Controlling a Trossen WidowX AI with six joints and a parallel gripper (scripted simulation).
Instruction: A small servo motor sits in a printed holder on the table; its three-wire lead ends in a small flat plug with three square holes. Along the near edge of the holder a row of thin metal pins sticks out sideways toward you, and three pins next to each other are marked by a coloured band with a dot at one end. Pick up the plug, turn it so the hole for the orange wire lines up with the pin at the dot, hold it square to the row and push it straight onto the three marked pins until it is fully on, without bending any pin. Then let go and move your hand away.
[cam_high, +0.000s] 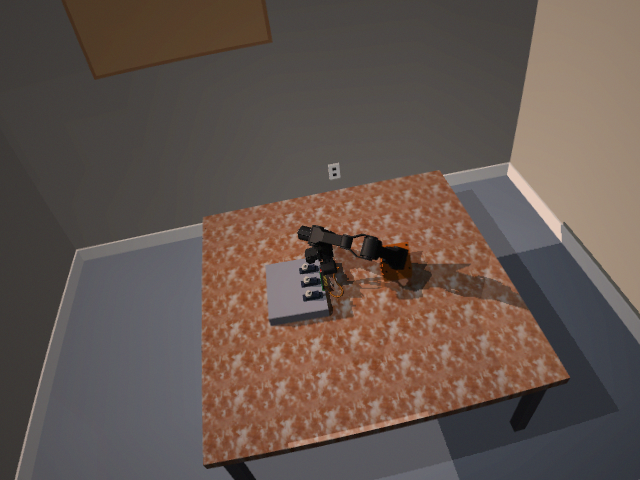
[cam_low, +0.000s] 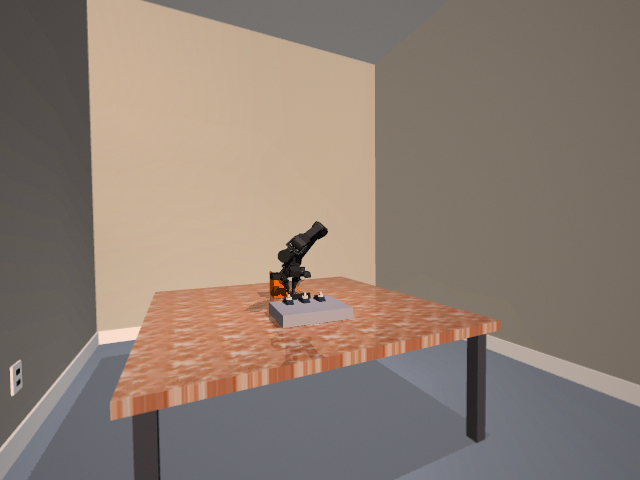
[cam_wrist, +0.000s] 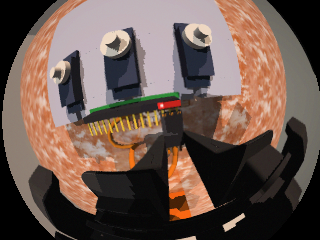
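The gripper (cam_high: 327, 268) (cam_low: 294, 292) (cam_wrist: 174, 136) is pinching the three-hole servo plug (cam_wrist: 172, 122) right by the red band (cam_wrist: 169, 104), probably to keep it square for the push.

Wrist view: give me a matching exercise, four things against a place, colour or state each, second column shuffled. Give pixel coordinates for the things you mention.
1. Small black plug (cam_wrist: 173, 125)
2. Short marked band (cam_wrist: 172, 104) on the pin row
3. Thin metal pins (cam_wrist: 127, 122)
4. Round servo horns (cam_wrist: 116, 44)

A. Gold-yellow, sticking out in a row
B. Cream, on top of dark blue servo bodies (cam_wrist: 121, 67)
C. Between the black gripper fingers
D. Red, with a pale dot at one end

Pairs: 1-C, 2-D, 3-A, 4-B
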